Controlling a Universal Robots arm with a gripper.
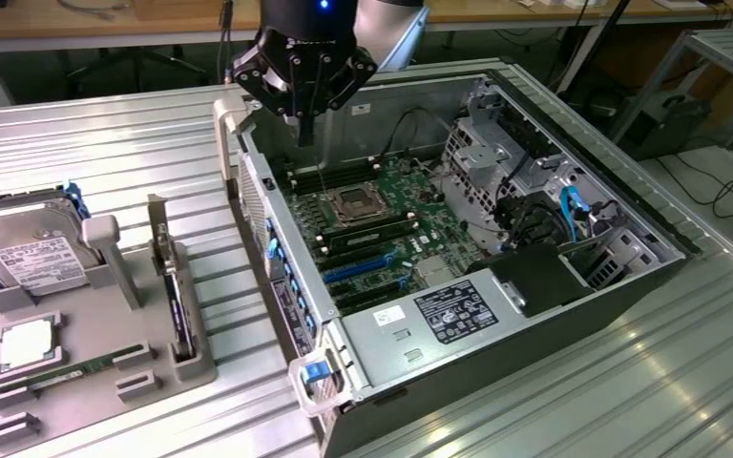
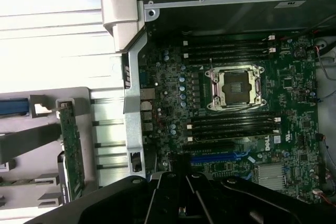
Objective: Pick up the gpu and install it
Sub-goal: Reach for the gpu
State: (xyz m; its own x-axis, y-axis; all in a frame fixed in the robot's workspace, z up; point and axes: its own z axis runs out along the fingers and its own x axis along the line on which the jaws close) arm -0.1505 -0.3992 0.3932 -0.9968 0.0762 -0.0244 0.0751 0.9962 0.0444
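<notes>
Tool (image 1: pixel 305 129) shut, empty, hovering over rear corner of open computer case (image 1: pixel 507 382). gpu (image 1: pixel 176 315) upright on edge in gray holder (image 1: pixel 99 258), toward tabletop edge at exterior view's left, well apart from tool. Risk: thin card tilts in pinch, bracket snags holder slot.

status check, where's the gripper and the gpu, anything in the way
gripper shut, empty, above the open computer case. gpu on edge in the grey holder beside the case, untouched. case side wall between them.
</notes>
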